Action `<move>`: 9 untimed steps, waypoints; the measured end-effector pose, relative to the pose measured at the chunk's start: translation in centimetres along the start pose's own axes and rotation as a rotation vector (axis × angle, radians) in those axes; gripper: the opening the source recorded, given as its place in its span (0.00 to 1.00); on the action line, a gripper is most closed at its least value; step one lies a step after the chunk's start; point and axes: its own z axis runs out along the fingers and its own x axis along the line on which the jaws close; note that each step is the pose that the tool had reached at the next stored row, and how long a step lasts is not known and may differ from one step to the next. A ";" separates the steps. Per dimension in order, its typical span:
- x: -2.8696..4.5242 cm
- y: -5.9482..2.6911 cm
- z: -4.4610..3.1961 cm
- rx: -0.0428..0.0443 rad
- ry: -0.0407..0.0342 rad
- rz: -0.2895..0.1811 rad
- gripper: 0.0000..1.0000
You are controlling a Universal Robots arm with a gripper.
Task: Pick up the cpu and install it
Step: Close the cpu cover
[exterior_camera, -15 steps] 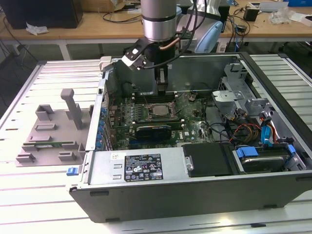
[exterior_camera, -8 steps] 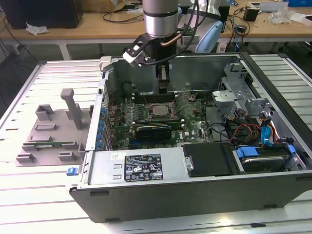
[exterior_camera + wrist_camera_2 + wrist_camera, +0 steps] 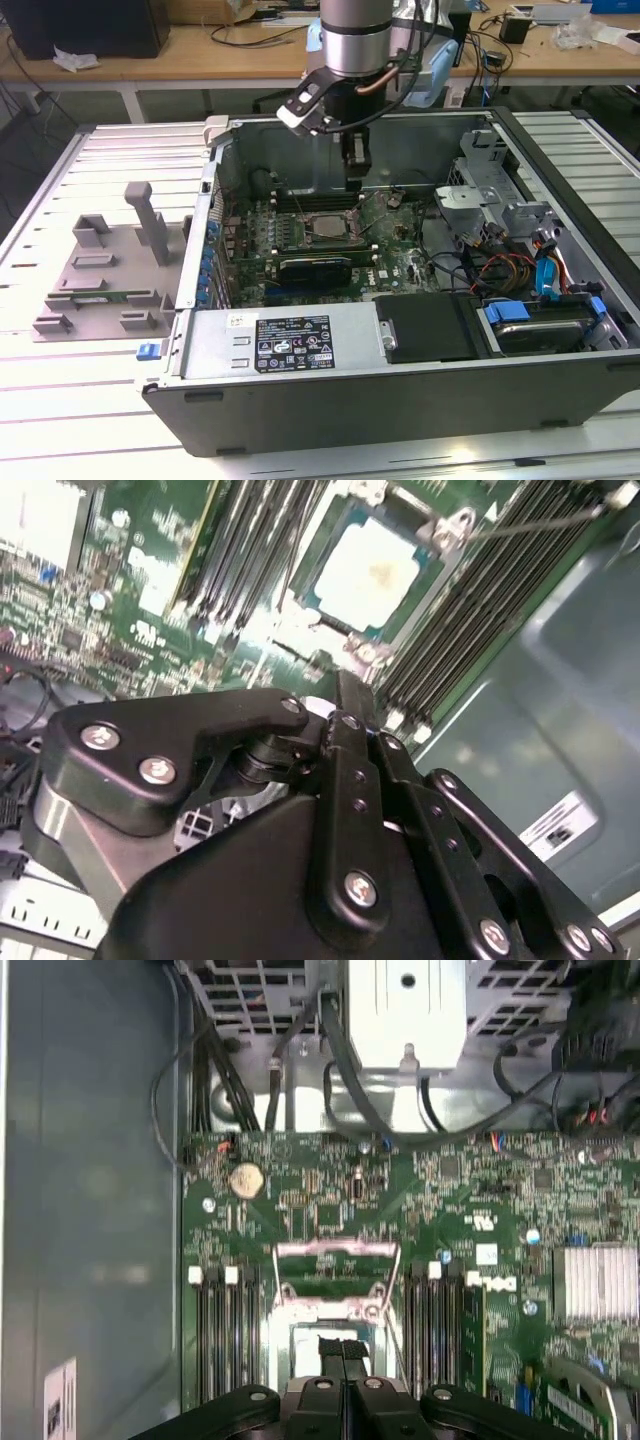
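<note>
The cpu (image 3: 368,575) is a small square chip with a pale shiny top. It lies flat in its socket on the green motherboard (image 3: 390,250) inside the open computer case (image 3: 330,400). The socket's metal load plate (image 3: 335,1250) stands lifted beyond it. In the first wrist view the cpu (image 3: 305,1355) shows just beside my fingertips. My black gripper (image 3: 355,175) hangs inside the case just above the socket, a little toward the case's back wall. Its fingers (image 3: 342,1350) are pressed together and shut, with nothing between them.
Black memory slots (image 3: 225,1340) flank the socket on both sides. A black expansion card (image 3: 315,268) lies in front of the socket, and the power supply (image 3: 290,340) lies nearer still. A drive cage (image 3: 500,200) and cables (image 3: 500,270) crowd the exterior view's right. A grey parts fixture (image 3: 100,270) sits outside the case.
</note>
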 end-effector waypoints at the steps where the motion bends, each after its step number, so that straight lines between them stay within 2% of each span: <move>1: 0.00 0.30 0.02 0.0000 0.0000 0.000 0.11; 9: 0.01 3.00 0.37 0.0001 0.0000 0.000 0.11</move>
